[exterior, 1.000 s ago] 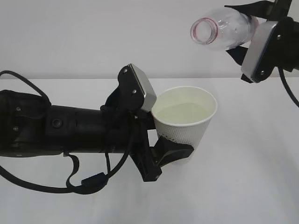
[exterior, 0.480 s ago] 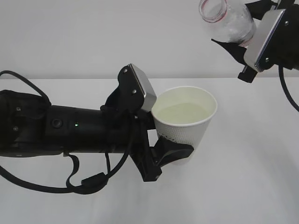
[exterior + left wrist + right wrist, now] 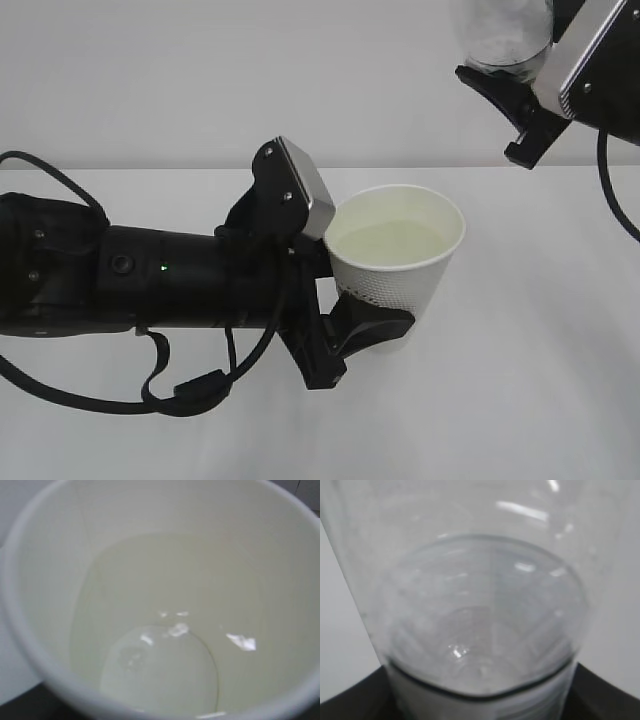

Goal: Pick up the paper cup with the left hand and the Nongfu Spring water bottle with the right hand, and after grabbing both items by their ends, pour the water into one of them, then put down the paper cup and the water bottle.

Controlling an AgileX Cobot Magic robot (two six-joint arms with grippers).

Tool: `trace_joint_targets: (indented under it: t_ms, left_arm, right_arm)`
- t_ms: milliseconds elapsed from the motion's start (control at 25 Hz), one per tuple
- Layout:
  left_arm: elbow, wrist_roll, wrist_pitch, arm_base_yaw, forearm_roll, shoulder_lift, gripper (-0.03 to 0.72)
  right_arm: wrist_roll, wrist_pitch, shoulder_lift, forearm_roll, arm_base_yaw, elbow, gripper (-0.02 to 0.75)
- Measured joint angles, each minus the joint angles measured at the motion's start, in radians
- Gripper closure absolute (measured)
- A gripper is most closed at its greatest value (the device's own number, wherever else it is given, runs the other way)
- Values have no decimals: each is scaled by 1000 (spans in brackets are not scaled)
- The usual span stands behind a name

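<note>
The white paper cup (image 3: 400,270) stands upright, a little above the table, with my left gripper (image 3: 365,285) shut on its dimpled lower half. A pale pool of water (image 3: 390,243) lies inside it. In the left wrist view the paper cup (image 3: 45,580) fills the frame and the water (image 3: 160,675) covers its bottom. At the top right my right gripper (image 3: 530,62) is shut on the clear water bottle (image 3: 505,35), held high, off to the right of the cup. Its neck is cut off by the frame's top edge. The bottle (image 3: 480,605) fills the right wrist view, and the label is hidden.
The white table (image 3: 520,400) runs under both arms, with a plain white wall behind. The bulky black left arm (image 3: 120,275) lies across the left half, and its cable (image 3: 190,385) loops down to the table.
My right gripper has turned the bottle from tilted with its mouth toward the cup to nearly upright, its mouth now out of frame. The left arm and cup have not moved.
</note>
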Motion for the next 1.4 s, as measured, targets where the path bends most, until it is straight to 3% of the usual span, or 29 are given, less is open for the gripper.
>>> trace_joint_targets:
  t_ms: [840,1400]
  left_arm:
    - [0,0,0,0,0,0,187]
    - [0,0,0,0,0,0,187]
  right_arm:
    - [196,69,0,28,0,0,271]
    - [194,15,-2,381,-2,191,271]
